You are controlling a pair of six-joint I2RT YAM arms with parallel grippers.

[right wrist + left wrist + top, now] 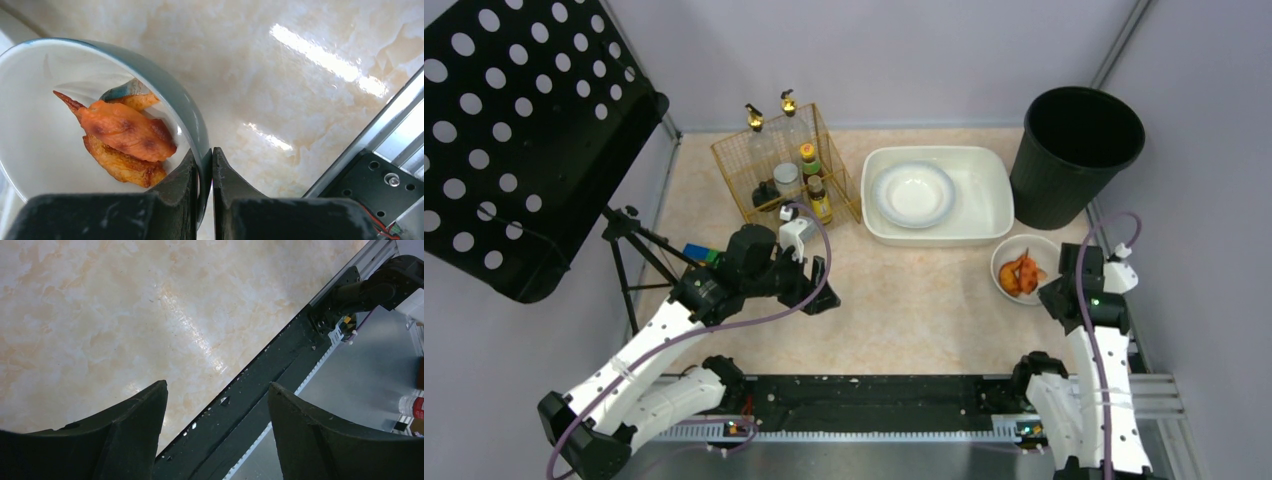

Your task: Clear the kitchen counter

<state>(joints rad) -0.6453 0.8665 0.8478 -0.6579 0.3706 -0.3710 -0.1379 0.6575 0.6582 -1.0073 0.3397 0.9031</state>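
Observation:
The kitchen counter (924, 300) is a pale beige marble-patterned top; it also shows in the left wrist view (100, 315) and the right wrist view (300, 75). A small bowl (1024, 268) with orange fried food pieces (1021, 274) is held up off the counter at the right. My right gripper (1058, 290) is shut on the bowl's rim (200, 145), one finger inside and one outside; the food (125, 135) lies just left of the fingers. My left gripper (822, 290) hangs open and empty over the counter's left middle; in its wrist view (217, 390) nothing lies between the fingers.
A white tub (984, 215) at the back holds a plate (913, 194). A black bin (1074, 150) stands at the back right. A wire basket (786, 175) of bottles stands back left. A black tripod (629, 250) and perforated panel (514, 130) are on the left.

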